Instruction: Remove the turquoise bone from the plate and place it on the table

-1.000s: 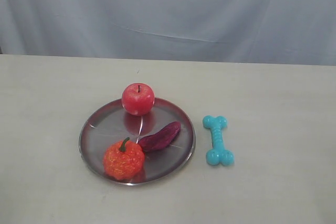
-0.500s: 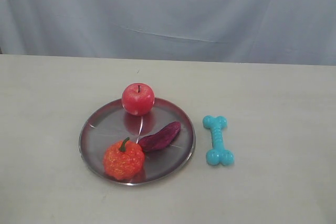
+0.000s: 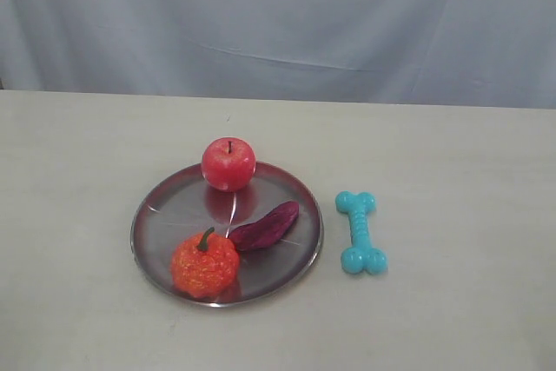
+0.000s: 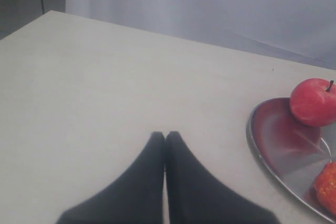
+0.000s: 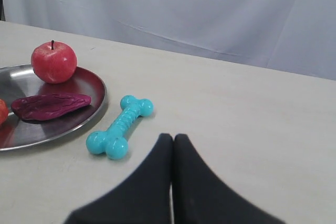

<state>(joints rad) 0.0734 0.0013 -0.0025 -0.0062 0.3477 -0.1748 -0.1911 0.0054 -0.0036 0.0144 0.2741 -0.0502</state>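
The turquoise bone (image 3: 360,232) lies flat on the beige table (image 3: 452,180), just right of the silver plate (image 3: 165,215) and apart from its rim. In the right wrist view the bone (image 5: 119,127) rests beside the plate (image 5: 89,109), a short way from my right gripper (image 5: 172,138), which is shut and holds nothing. My left gripper (image 4: 165,135) is shut too, empty, over bare table off the plate's (image 4: 262,150) other side. Neither gripper appears in the exterior view.
On the plate sit a red apple (image 3: 228,163) at the far rim, a dark purple vegetable (image 3: 264,226) in the middle and an orange pumpkin toy (image 3: 204,264) at the near rim. A pale grey curtain (image 3: 278,23) hangs behind the table.
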